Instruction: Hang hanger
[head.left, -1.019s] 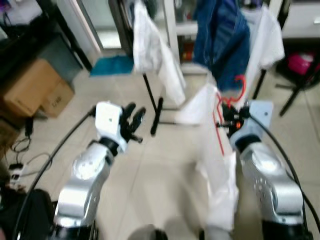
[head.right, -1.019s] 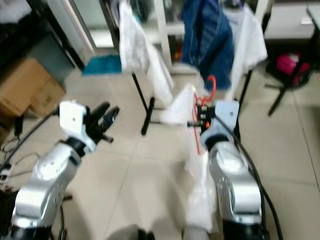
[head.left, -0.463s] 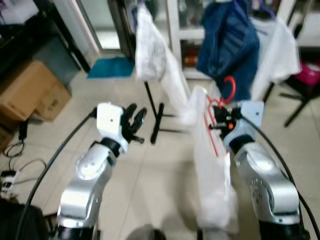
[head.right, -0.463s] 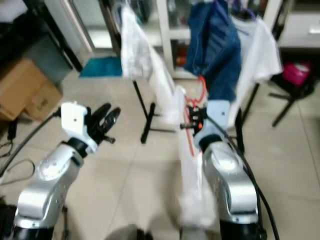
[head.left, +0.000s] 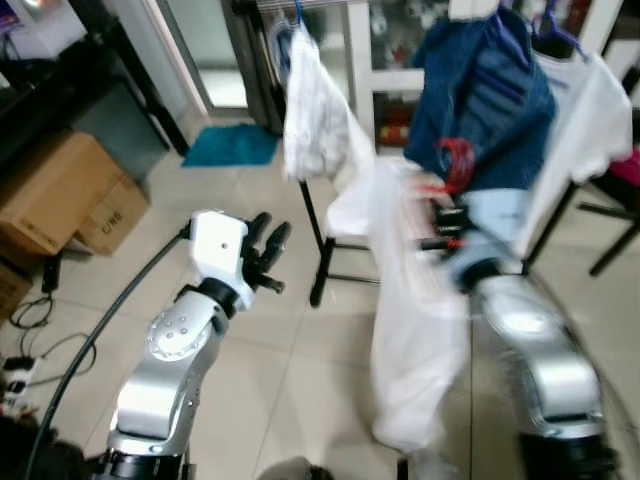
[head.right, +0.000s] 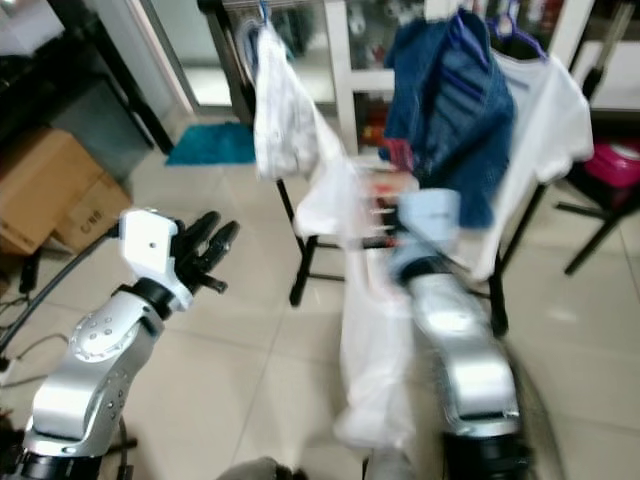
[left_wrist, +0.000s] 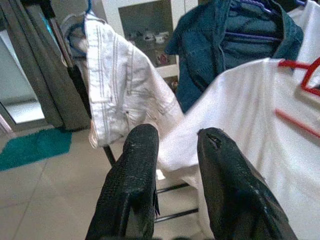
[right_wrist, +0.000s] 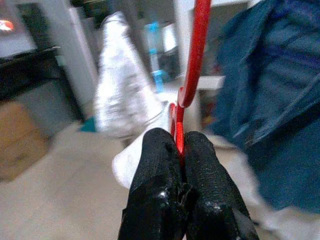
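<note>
Between the right gripper (right_wrist: 179, 150) fingers, pinched tight: red hanger (right_wrist: 192, 60), white garment (head.left: 415, 330) draped below. Beyond it, blue jacket (head.left: 485, 110) on the rack. Beside, left gripper (left_wrist: 175, 165) slightly parted, holding nothing. Likely trouble: hook snagging the jacket, or slipping from that narrow pinch under the swinging cloth.

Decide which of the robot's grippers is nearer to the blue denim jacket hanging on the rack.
Right. The right gripper, clamped on the red hanger, is raised just in front of the blue denim jacket. The left gripper is off to the jacket's left, in front of the hanging white garment.
</note>
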